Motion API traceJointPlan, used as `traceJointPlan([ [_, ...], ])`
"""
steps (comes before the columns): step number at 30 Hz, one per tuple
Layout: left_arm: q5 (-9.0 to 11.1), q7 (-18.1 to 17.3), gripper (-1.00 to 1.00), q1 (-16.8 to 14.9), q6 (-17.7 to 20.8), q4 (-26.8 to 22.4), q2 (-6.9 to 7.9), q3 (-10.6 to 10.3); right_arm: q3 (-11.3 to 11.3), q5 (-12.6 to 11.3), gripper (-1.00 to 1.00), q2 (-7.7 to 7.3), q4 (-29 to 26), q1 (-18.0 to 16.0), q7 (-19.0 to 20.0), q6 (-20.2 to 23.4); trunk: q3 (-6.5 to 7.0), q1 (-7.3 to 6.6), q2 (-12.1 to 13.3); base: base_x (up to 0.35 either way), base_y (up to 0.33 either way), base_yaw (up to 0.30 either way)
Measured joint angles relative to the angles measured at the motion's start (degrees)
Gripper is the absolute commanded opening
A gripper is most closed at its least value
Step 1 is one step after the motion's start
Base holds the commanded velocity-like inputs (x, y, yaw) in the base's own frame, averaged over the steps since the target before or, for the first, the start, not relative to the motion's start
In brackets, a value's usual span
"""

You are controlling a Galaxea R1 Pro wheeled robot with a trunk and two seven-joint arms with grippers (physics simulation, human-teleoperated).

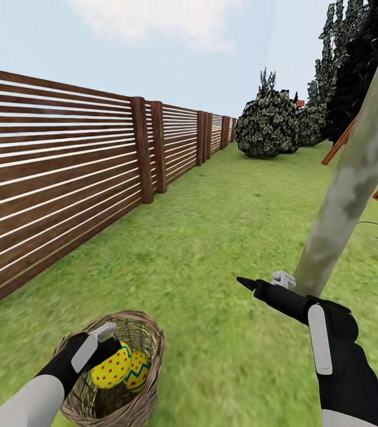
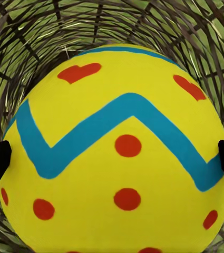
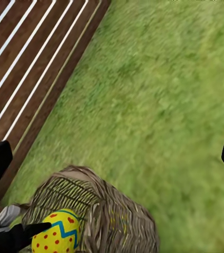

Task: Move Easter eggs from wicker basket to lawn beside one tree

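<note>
Filling my left wrist camera, an Easter egg [image 2: 117, 153] sits inside the wicker basket [image 1: 144, 350] on the lawn [image 1: 212, 237], my left gripper [image 1: 113, 345] straddling it, contact unclear; my right gripper [image 1: 245, 283] hangs spread beside the tree [image 1: 355, 178].

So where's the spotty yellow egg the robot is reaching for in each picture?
Head view: the egg sits low at the left, inside the basket.
Left wrist view: the egg is huge, between the jaws.
Right wrist view: the egg is in the bottom-left corner.
Shared landmark: the basket.
</note>
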Motion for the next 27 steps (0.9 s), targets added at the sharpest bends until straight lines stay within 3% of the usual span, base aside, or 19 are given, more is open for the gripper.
traceJointPlan([
  [27,-0.09,-0.08,-1.0,0.0,0.74,-0.08,-0.08,-0.13,0.0,-0.01,1.0,-0.04,0.0,0.0,0.0,0.0,4.85,-5.92,10.83,-0.033,0.0,0.0],
])
